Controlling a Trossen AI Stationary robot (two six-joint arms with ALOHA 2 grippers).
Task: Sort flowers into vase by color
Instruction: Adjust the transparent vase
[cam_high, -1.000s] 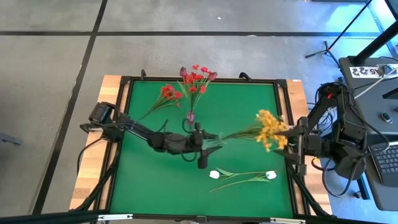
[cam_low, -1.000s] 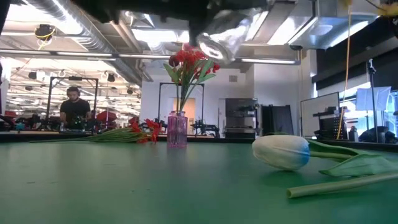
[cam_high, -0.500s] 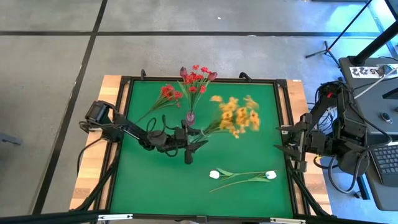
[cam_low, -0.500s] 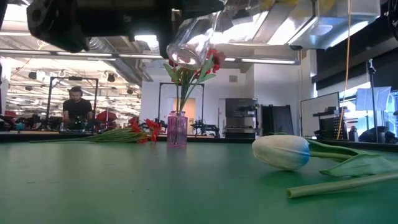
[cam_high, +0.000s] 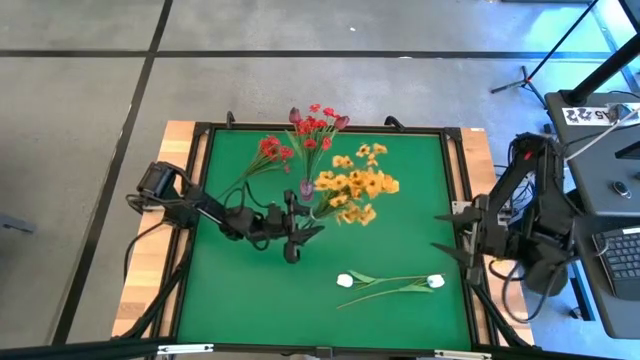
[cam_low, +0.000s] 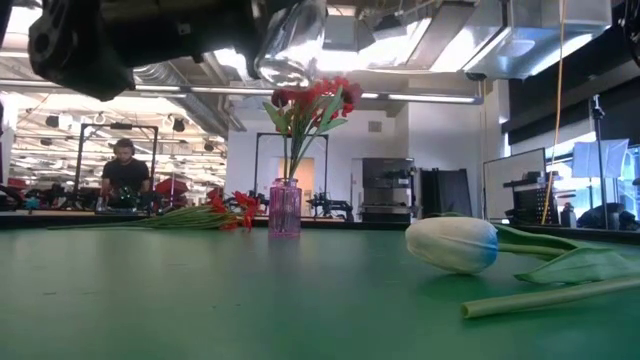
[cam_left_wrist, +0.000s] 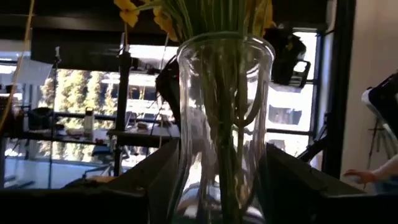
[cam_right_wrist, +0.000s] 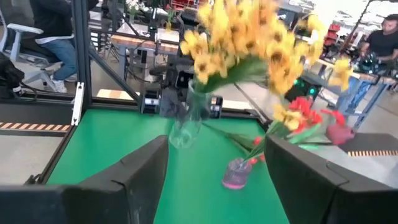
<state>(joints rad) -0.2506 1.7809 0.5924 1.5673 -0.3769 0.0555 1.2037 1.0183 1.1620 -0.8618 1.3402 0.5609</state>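
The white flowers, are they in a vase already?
No, both white flowers lie flat on the green table, apart from the pink vase.
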